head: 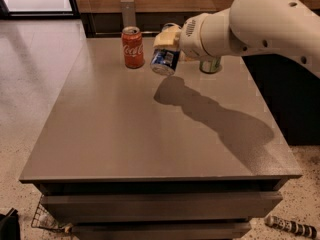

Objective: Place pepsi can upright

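Note:
The pepsi can [164, 62] is dark blue with a silver end facing down and toward the camera. It is tilted and held in the air above the grey table [125, 134], just right of the red Coca-Cola can [133, 47]. My gripper [167, 44] is shut on the pepsi can, with its pale fingers [166, 36] over the can's upper part. The white arm [250, 24] reaches in from the upper right.
The red Coca-Cola can stands upright at the table's back. A green can [210, 65] stands behind my arm, mostly hidden. The arm's shadow [210, 114] falls across the table's right half. A wire basket [47, 219] sits on the floor at front left.

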Robot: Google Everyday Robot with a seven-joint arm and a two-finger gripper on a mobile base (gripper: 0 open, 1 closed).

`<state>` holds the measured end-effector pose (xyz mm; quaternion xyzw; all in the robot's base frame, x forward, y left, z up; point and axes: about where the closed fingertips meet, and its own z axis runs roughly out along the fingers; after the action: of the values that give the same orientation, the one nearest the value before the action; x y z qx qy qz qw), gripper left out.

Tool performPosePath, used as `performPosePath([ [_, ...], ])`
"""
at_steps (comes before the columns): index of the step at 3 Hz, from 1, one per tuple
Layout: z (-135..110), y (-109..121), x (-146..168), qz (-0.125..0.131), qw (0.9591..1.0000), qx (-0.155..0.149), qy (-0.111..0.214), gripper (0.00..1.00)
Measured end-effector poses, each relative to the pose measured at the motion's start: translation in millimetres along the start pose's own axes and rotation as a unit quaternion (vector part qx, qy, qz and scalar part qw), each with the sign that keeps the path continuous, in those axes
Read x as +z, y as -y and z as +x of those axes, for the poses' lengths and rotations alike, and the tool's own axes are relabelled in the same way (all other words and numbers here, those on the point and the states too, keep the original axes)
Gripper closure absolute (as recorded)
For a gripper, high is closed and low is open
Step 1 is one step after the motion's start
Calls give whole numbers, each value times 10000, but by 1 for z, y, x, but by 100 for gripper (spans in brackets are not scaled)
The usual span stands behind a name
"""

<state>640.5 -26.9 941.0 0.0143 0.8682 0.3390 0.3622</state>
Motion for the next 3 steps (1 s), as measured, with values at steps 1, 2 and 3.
performPosePath([
  [1,-32,-7,-14,-851,9947,273,501,100],
  [2,-52,16,-45,-1537,9843,-91,860,100],
  [3,-41,-16,-50,-2040,9694,-1047,880,100],
])
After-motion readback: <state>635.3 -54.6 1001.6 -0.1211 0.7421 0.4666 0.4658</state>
